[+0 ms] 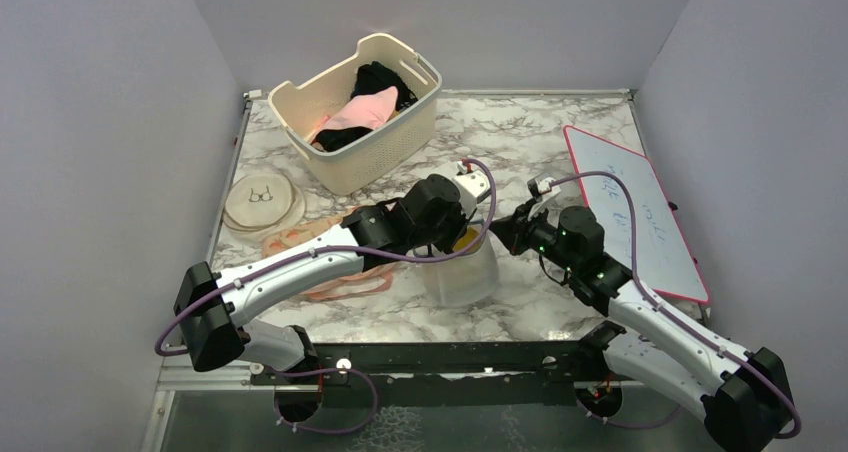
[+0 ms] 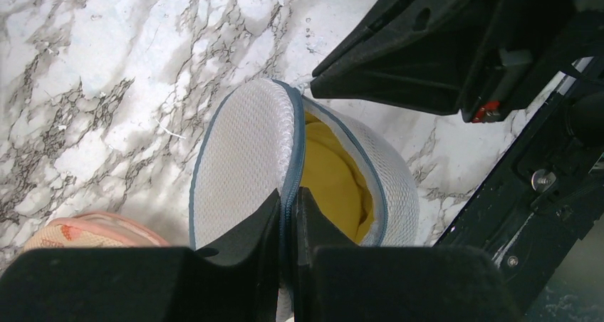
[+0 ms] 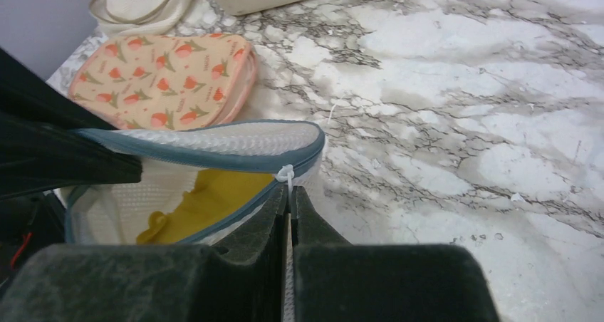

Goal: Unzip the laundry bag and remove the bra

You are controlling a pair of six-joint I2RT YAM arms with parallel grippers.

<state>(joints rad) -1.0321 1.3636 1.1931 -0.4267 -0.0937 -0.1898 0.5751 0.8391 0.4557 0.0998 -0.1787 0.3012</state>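
My left end effector [image 2: 288, 196] grips the bag [image 2: 242, 151] rim, my right end effector [image 3: 290, 194] the pull [image 3: 285, 173]; a skewed tug may slip it.

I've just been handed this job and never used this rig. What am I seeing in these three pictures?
Two black-and-white robot arms share a marble table. The overhead view looks down from behind them; the other two cameras ride the wrists. The left gripper is shut on the blue-grey zip rim of the round white mesh laundry bag; the right gripper pinches its white zip pull. The bag gapes, showing yellow fabric. Nearby: a cream slotted basket, a peach patterned pouch, a cream disc, a whiteboard.
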